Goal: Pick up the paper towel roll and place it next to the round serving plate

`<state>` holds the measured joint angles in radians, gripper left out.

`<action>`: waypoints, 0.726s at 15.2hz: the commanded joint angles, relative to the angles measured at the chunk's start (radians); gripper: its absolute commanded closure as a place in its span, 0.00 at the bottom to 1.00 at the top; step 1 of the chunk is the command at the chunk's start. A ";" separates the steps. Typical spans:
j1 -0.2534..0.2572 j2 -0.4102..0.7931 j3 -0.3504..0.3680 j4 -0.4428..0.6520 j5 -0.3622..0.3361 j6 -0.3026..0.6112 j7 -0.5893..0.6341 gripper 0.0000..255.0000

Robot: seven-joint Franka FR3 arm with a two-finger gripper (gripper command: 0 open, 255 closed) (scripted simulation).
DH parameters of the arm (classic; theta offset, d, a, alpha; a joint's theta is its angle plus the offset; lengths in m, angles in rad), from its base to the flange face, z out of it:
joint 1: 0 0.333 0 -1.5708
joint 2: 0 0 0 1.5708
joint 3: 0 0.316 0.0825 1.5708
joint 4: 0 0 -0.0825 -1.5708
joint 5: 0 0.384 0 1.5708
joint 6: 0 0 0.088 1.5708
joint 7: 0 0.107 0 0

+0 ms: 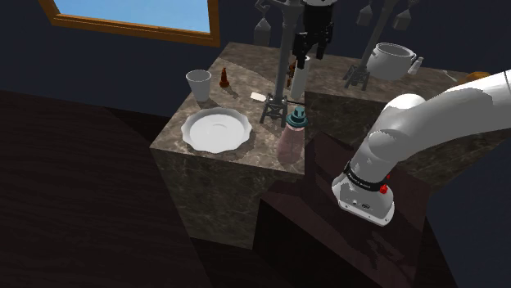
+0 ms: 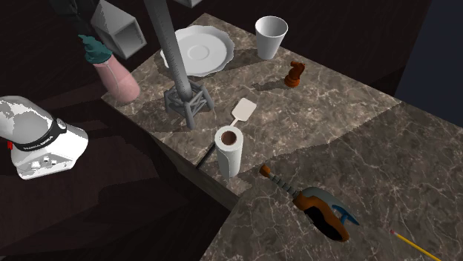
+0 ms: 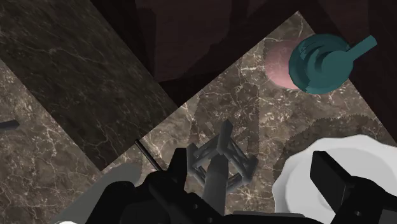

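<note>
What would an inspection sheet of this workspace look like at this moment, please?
Surface: dark marbled counter.
Job's things: paper towel roll upright near the counter's edge, apart from the white round plate.
Clutter: white cup, brown chess piece, spatula, grey lattice stand, pink spray bottle, drill, pencil.
Grippers: hand open, holding nothing.
Cables: nothing seen.
Surroundings: window, white pot.

On the counter (image 2: 326, 111), the cup (image 2: 271, 35) and lattice stand (image 2: 187, 104) stood beside the plate (image 2: 199, 50), with the paper towel roll (image 2: 228, 152) well apart from it.
</note>
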<state>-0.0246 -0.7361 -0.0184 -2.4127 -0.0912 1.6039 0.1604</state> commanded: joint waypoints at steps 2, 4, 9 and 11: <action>-0.007 0.017 -0.021 0.002 -0.014 0.019 -0.025 0.00; -0.019 0.055 -0.063 0.009 -0.039 0.059 -0.074 0.00; -0.055 0.172 -0.155 0.052 -0.079 0.157 -0.201 0.00; -0.087 0.229 -0.173 0.078 -0.078 0.196 -0.259 0.00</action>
<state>-0.0905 -0.6221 -0.1510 -2.3349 -0.0217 1.5580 -0.0734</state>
